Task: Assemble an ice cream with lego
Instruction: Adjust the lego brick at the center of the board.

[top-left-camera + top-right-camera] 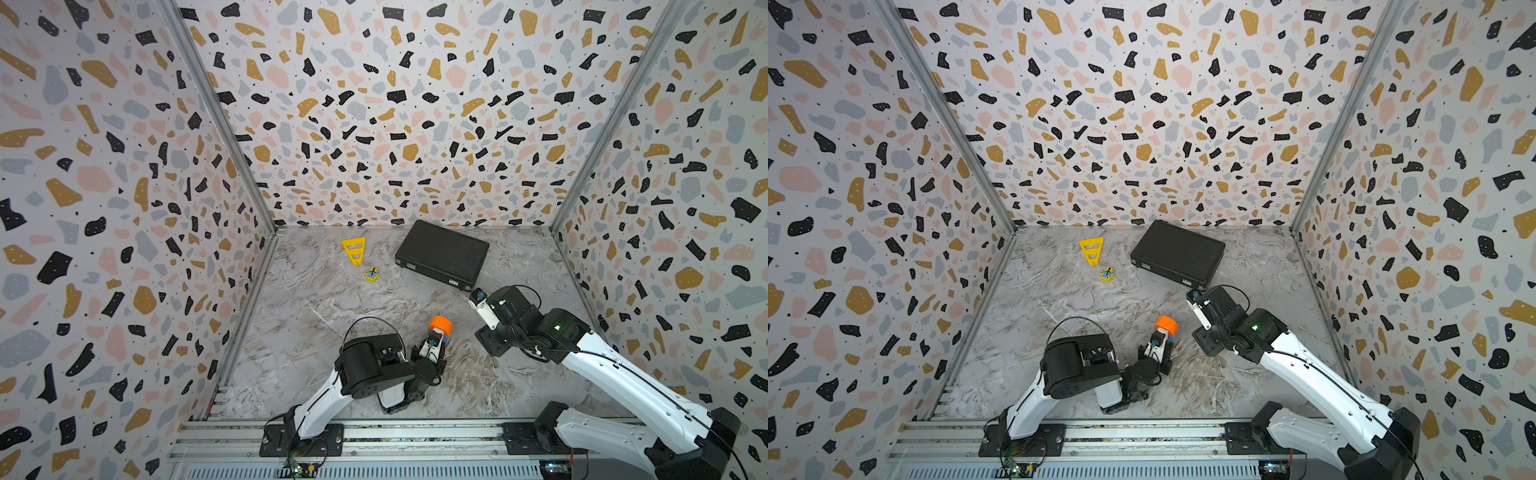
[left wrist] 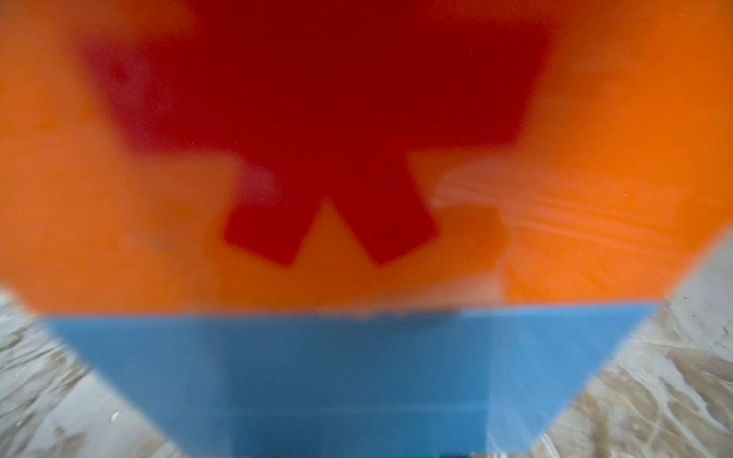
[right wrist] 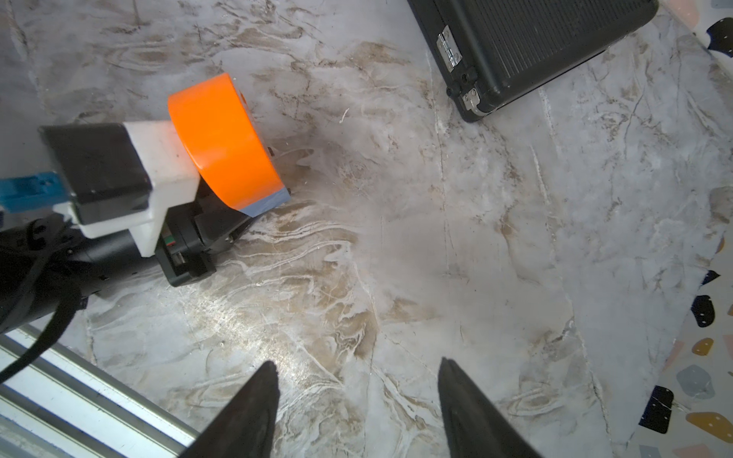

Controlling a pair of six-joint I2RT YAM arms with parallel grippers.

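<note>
**Top views.** The ice cream [image 1: 443, 331] sits on the robot's side of the black case [image 1: 442, 253], well apart from it, above the marble tabletop [image 1: 316, 316]. Only its orange dome [image 1: 440, 323] shows clearly. The left gripper [image 1: 435, 340] meets the stack from the side away from the case.

**Left wrist view.** The dome's red asterisk [image 2: 329, 138] and a blue brick [image 2: 357, 376] under it fill the blurred frame. The jaws are out of sight. They read as pressed together on the stack's lower part.

**Right wrist view.** The right gripper [image 3: 357, 361] hangs spread and empty, beside the case. The dome leans, and whether the stack's foot rests on the tabletop cannot be told.

**Hazard.** A low grip under a wide, heavy top lets the stack pivot between the jaws. A brick joint may also part if the arm lifts or swings sharply. With the lens crowded, such a slip would go unseen from the wrist.
</note>
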